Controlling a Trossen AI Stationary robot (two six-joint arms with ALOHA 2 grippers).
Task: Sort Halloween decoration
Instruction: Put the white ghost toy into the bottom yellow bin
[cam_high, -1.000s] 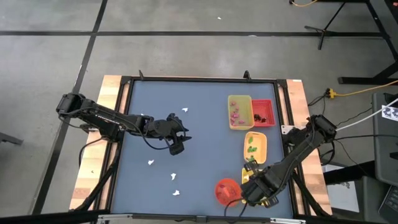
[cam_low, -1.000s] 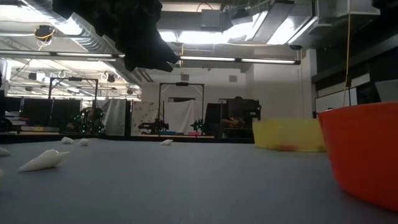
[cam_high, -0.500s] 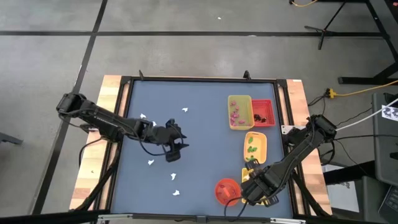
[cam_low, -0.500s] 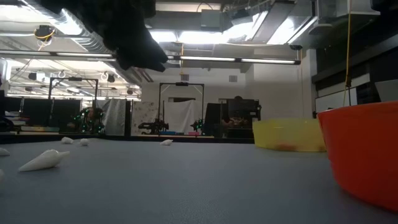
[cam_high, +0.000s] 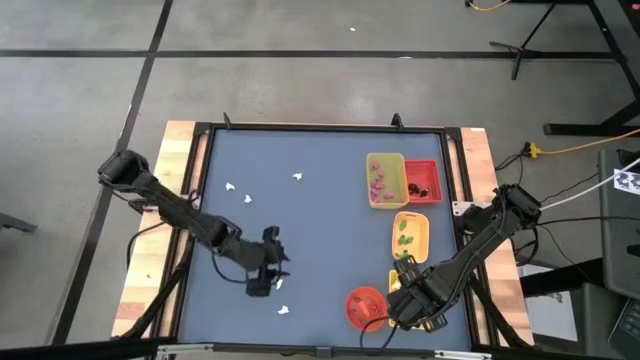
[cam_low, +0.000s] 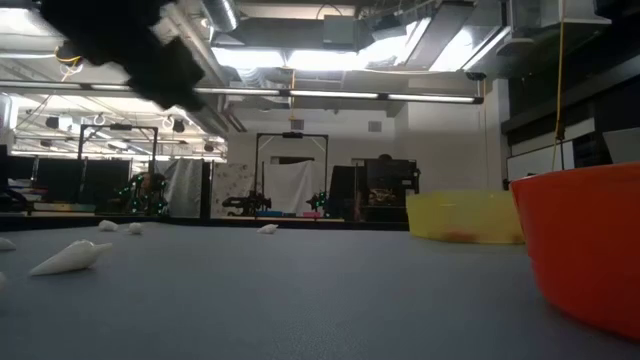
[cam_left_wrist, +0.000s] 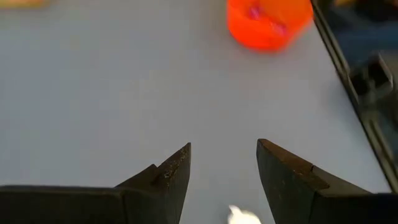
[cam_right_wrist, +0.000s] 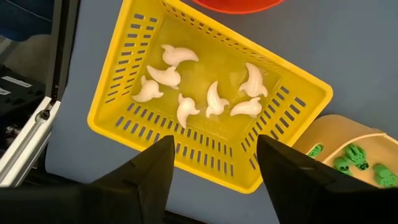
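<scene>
Left end effector (cam_left_wrist: 222, 163) hovers open over a white ghost (cam_left_wrist: 244, 216).

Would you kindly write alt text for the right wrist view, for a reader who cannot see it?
The right gripper, fingers open and empty, hovers over a yellow slotted basket holding seven white ghost pieces. An orange tray with green pieces sits beside it on the blue-grey table.

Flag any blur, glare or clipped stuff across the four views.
Low view: ceiling lights blown out, orange bowl cropped and soft, left arm a dark blur up top. Left wrist view: left gripper sharp, bowl soft. Right wrist view: yellow basket and white ghosts crisp. High view: even light, no glare.
</scene>
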